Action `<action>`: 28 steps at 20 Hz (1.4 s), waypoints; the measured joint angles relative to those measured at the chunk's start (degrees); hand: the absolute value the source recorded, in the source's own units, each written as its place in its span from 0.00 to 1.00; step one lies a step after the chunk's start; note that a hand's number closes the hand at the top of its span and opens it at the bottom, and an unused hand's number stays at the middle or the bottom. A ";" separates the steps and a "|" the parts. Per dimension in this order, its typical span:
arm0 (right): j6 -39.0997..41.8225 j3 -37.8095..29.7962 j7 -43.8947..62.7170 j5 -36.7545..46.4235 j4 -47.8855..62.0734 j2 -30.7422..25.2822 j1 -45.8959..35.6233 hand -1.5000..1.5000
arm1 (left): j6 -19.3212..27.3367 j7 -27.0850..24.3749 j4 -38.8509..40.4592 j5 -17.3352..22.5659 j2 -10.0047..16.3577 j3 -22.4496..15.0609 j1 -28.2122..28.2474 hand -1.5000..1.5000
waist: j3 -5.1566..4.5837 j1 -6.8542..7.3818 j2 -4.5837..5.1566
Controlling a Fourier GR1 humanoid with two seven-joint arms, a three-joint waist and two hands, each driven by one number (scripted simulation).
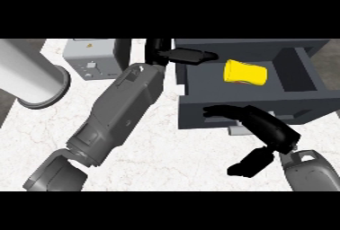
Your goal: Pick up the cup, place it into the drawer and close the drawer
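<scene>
- The cup [244,72], yellow, lay on its side inside the open drawer [302,105] in the upper right of the frame, clear of the walls as far as could be seen.
- That left the closing as the step in hand.
- The right hand [266,128] sat at the lower right, its fingers [222,110] stretched out with a slight bend and laid against the drawer's front panel; it had hold of nothing.
- The thumb hung below, apart from the panel, near the bottom of the frame.
- The left hand [174,55] was at the top centre, its fingers nearly straight and reaching over the drawer's upper left corner; nothing was in it.
- To close well, the left hand probably had to lift away from that corner first, or it could be caught as the drawer slid in.
- The push was best given flat on the front, near the pale handle [235,130] and close to the panel's middle, so the drawer would run straight and not skew.
- A slow, even push would likely keep the cup from rolling.
- A grey box [90,60] and a wide cylinder [33,76] stood on the counter [166,152] at the upper left, well apart from the drawer's path.
</scene>
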 measured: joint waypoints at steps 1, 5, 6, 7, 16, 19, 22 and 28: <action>-0.93 0.65 -0.76 1.97 2.54 0.37 -0.46 0.00 | -0.56 -0.56 -0.19 -0.03 0.11 0.13 0.77 0.00 | 0.00 0.66 -0.05; -3.63 3.08 -6.06 8.73 14.38 1.00 -3.00 0.00 | -2.47 -1.70 -2.27 0.24 0.40 0.50 4.32 0.00 | 0.01 2.89 -0.22; -4.46 3.94 -7.31 10.38 17.83 1.60 -3.92 1.00 | -2.65 -1.48 -2.81 0.31 0.57 0.63 4.41 0.00 | 0.02 3.43 -0.19; -5.45 4.33 -8.41 11.75 21.46 2.38 -5.20 1.00 | -2.62 -1.20 -3.45 0.39 0.89 0.83 4.66 0.00 | 0.03 3.85 -0.21; -14.42 -0.74 -21.12 16.35 48.83 4.40 -17.81 1.00 | -6.40 -0.11 -10.84 0.91 4.90 0.83 12.49 0.00 | -0.04 7.52 -0.22; -16.40 -4.35 -24.43 15.40 55.38 3.52 -22.01 1.00 | -8.35 0.54 -12.96 1.14 6.45 0.64 14.76 0.00 | 0.12 8.68 0.21; -17.84 -8.03 -26.40 14.02 60.57 2.47 -26.69 1.00 | -9.62 0.95 -14.61 1.27 7.90 0.61 16.49 0.00 | 0.29 9.64 0.68; -15.94 -11.10 -29.41 11.07 64.53 2.11 -28.48 1.00 | -11.86 2.25 -17.29 1.28 9.89 0.02 18.74 0.00 | 0.53 10.65 0.68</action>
